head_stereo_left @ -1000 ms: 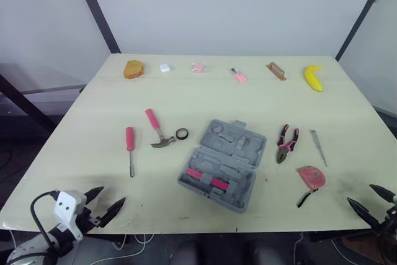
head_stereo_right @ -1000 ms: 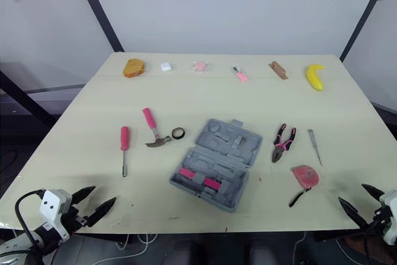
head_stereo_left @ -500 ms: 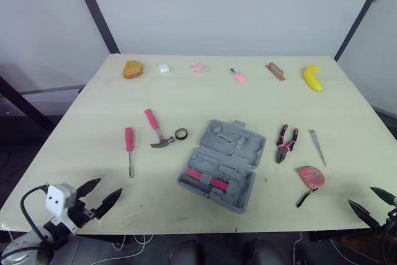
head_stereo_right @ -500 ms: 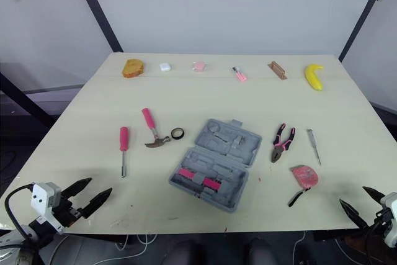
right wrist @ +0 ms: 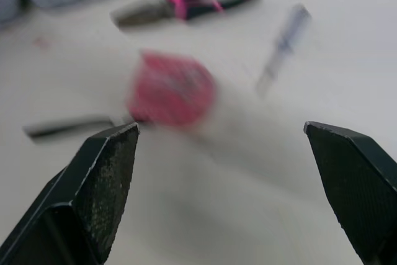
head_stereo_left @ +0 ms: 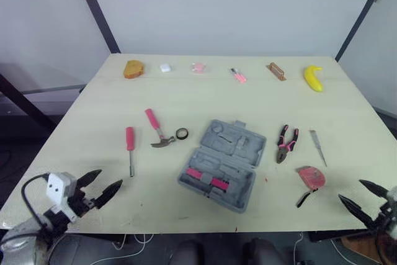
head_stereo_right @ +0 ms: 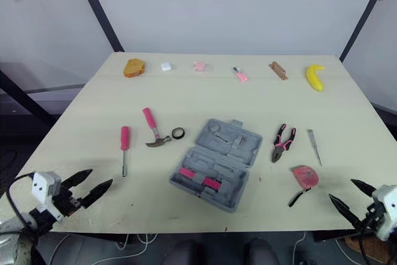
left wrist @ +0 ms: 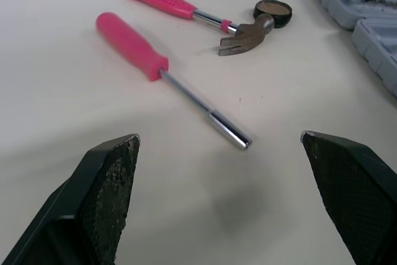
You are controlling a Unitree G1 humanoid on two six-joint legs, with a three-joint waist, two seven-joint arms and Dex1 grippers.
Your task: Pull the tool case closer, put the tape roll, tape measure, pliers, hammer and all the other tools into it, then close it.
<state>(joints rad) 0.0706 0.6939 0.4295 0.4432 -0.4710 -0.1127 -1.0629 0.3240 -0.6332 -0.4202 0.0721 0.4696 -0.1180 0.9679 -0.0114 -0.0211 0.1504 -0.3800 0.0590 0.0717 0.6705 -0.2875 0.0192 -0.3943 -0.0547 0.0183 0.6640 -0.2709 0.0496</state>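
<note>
Left gripper (head_stereo_left: pixel 111 176), spread wide and empty at the near edge of the cream table (head_stereo_left: pixel 205 100), faces a pink-handled screwdriver (left wrist: pixel 133 46), a pink-handled claw hammer (left wrist: pixel 186 12) and a black tape roll (left wrist: pixel 273 10). Right gripper (head_stereo_left: pixel 349 188), equally open and empty, faces the blurred red tape measure (right wrist: pixel 172 89) and pink-and-black pliers (right wrist: pixel 186 1). Open grey plastic tool case (head_stereo_left: pixel 222 164) lies mid-table.

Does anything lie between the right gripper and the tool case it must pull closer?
Yes. The tape measure lies between the right gripper and the tool case, its black strap trailing toward the near edge of the table. The pliers lie farther back, off that line.
</note>
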